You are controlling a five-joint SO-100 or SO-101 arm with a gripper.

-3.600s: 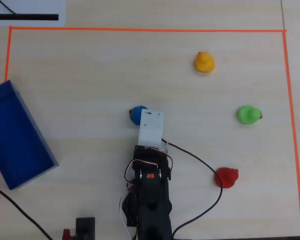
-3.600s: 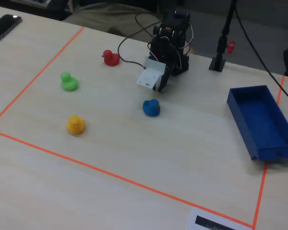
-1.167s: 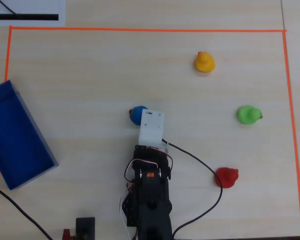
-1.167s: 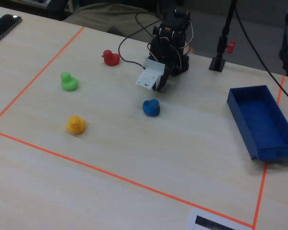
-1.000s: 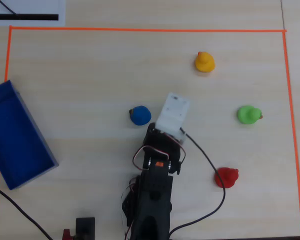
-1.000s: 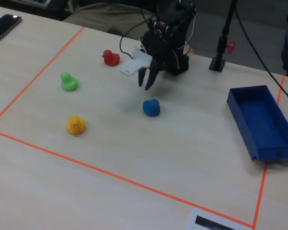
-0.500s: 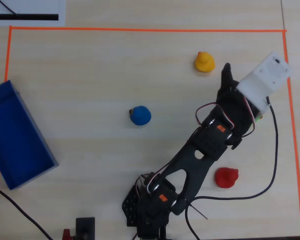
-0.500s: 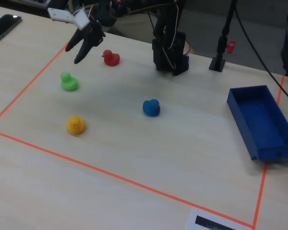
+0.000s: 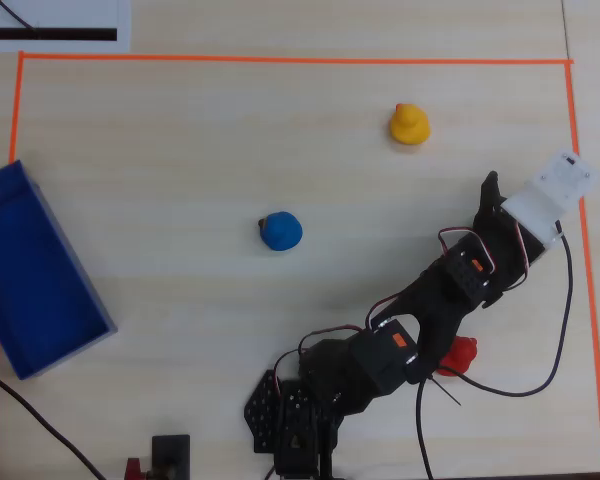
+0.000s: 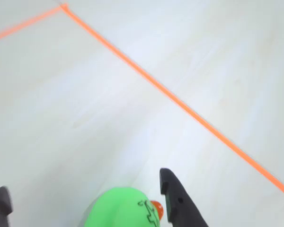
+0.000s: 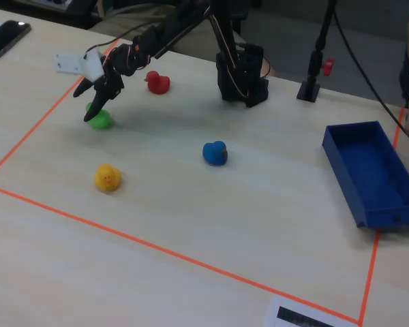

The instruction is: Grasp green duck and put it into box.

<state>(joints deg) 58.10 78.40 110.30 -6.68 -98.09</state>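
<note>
The black two-finger end effector is spread apart above the small lime-green rubber duck on the pale wooden desk.

Arm is built from black printed segments, with orange-labelled servos behind the end effector. A white camera housing is mounted beside the end effector. Red, white and black wires are looped along the links. End effector fingers are matte black.
</note>
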